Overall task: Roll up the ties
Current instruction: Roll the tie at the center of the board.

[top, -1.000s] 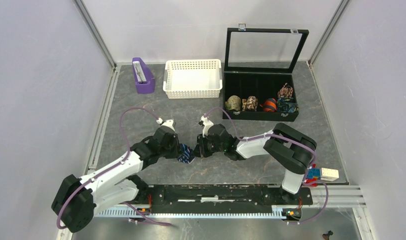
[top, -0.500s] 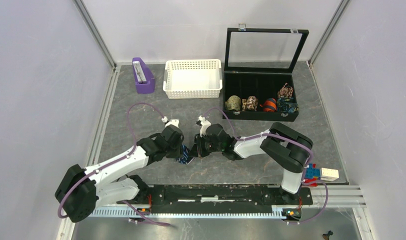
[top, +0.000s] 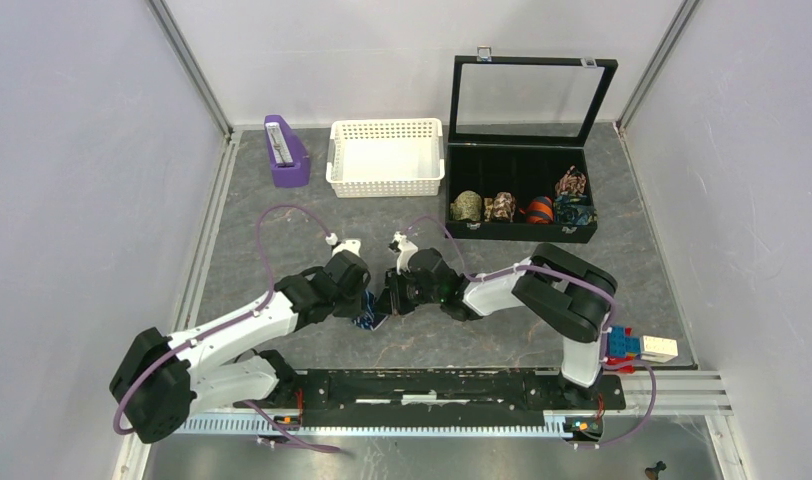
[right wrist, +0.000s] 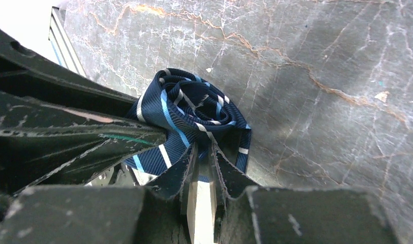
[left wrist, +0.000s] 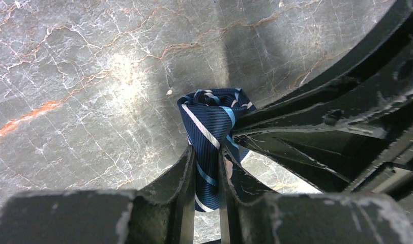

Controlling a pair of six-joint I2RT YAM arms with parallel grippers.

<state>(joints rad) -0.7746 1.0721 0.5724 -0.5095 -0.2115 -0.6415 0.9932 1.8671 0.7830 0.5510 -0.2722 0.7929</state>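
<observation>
left gripper [left wrist: 206, 155] and right gripper [right wrist: 203, 151] are each clamped on the coiled navy striped tie [right wrist: 194, 109], facing each other with it between them, equally near.

tie [left wrist: 209, 117]: between left claw [left wrist: 206, 158], right claw [right wrist: 203, 153] | basket [top: 385, 186]: left of case [top: 512, 170]

Left end effector [top: 367, 306], right end effector [top: 384, 303], meeting at tie [top: 368, 320]
</observation>
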